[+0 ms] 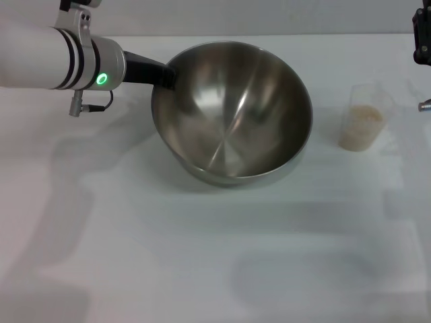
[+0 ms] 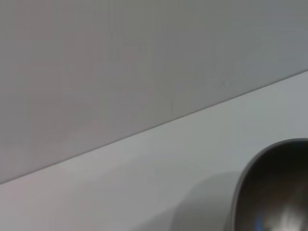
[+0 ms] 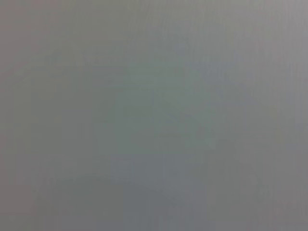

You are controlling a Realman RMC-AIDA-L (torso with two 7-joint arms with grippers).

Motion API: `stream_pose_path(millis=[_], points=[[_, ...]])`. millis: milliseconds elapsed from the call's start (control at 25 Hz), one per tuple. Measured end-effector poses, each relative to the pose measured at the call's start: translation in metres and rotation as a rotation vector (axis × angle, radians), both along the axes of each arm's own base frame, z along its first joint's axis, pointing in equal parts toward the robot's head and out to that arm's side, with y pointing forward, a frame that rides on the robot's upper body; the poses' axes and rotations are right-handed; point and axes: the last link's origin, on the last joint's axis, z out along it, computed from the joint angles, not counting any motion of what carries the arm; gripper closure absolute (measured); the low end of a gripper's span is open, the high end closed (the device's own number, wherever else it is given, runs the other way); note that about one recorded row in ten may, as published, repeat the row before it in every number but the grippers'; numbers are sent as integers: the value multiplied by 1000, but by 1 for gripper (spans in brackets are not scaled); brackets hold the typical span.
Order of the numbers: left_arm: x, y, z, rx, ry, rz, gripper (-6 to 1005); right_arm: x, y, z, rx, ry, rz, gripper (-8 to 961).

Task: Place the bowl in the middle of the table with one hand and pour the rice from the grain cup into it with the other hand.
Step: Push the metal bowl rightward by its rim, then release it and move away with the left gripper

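The near part of the wide, plain white matte table (image 1: 202, 269) lies bare, crossed only by faint shadows. Farther in, around the table's middle and somewhat toward its far edge, sits the large round stainless-steel bowl (image 1: 232, 111), tipped so that its shiny brushed inside faces the near edge and its rim on the left side stands higher than the rest. To the right of the bowl, apart from it and nearer the table's right edge, the small clear plastic grain cup (image 1: 364, 116) stands upright, holding a mass of pale beige rice (image 1: 362, 126) in its lower half. The left gripper (image 1: 164, 75), black at the end of a silver-white wrist with a green ring light, reaches in from the left side and is clamped on the bowl's far-left rim. In the left wrist view only a curved part of the bowl (image 2: 276, 190) shows above the white table (image 2: 144, 183). The right gripper (image 1: 422, 37) hangs at the far right corner, well above the cup; whether its fingers are parted I cannot tell.
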Motion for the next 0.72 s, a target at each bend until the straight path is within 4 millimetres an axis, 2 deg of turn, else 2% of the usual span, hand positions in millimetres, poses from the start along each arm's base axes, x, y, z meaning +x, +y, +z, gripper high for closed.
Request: stream_pose_path(millis=[480, 720], points=[[-11, 2, 0, 38, 2, 15, 961, -1, 0, -1, -1, 5, 3, 409], [-17, 2, 7, 142, -4, -19, 776, -2, 1, -1, 0, 4, 5, 409]])
